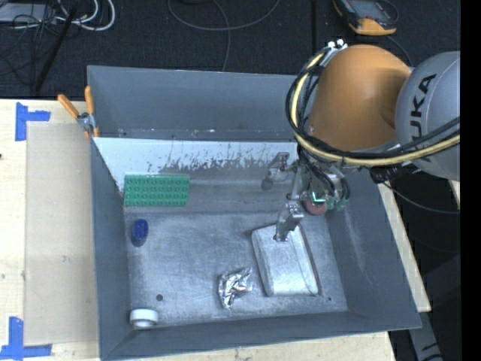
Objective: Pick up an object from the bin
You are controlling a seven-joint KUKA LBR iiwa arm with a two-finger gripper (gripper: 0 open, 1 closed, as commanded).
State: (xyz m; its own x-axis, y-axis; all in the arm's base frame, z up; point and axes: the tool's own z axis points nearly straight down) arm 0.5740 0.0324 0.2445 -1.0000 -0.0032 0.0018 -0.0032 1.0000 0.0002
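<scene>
Grey bin (pixel 109 239) walls enclosed a flat silvery block (pixel 285 265) lying right of centre, with the gripper (pixel 284 228) at its far end. Whether that gripper was open could not be told. The block looked stiff, smooth and probably slippery, and its long edges seemed the best hold.

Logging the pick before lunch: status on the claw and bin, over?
Claw over grey slab's upper end, bin's right half. Crumpled foil just left of slab. Green plate and blue piece far left, out of way.
</scene>
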